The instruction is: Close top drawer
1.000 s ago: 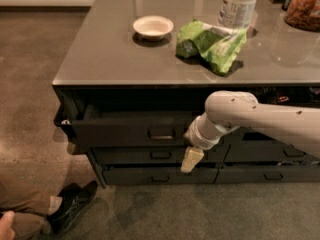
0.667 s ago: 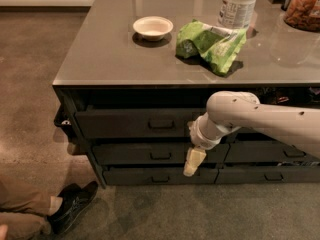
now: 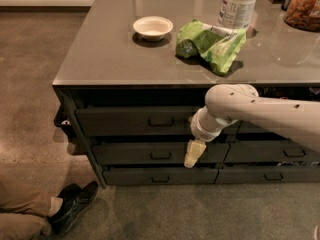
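The top drawer (image 3: 135, 120) is a wide charcoal front with a small bar pull (image 3: 160, 120), under the counter's left half. It sits close to flush with the cabinet face, with a dark gap above it. My gripper (image 3: 194, 154) hangs down from the white arm (image 3: 260, 111), its cream fingertips pointing at the floor. It is in front of the middle drawer (image 3: 150, 153), just below the top drawer's right end. It holds nothing that I can see.
On the grey counter (image 3: 100, 54) stand a white bowl (image 3: 153, 27), a green bag (image 3: 212, 43), a white tub (image 3: 239, 5) and a jar of snacks (image 3: 304, 6). A person's leg and black shoe (image 3: 70, 206) lie on the floor at the lower left.
The top drawer has slid inward from clearly pulled out to near flush. My gripper has moved slightly right and back with it.
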Controlling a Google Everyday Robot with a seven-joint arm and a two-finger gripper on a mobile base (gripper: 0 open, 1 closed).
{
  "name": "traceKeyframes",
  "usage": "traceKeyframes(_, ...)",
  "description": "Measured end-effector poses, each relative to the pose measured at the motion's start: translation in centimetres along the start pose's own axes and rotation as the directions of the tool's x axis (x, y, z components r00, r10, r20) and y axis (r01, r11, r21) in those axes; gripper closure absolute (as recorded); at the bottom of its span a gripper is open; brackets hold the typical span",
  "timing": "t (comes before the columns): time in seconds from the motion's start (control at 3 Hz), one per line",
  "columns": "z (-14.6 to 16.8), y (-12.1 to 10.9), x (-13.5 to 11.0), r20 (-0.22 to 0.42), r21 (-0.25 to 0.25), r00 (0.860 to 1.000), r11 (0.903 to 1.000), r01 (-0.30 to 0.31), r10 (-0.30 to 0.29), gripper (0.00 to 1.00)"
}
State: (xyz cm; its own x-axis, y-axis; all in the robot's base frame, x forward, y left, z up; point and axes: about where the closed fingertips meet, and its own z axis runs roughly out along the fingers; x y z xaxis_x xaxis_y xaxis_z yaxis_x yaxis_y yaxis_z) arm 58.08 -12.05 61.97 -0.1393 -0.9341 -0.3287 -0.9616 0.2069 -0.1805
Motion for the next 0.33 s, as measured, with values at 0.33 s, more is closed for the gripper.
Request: traceKeyframes(0.33,-0.88,-0.61,0.93,-0.013,0.011,1.000,0.9999,-0.009,0.009,0.00)
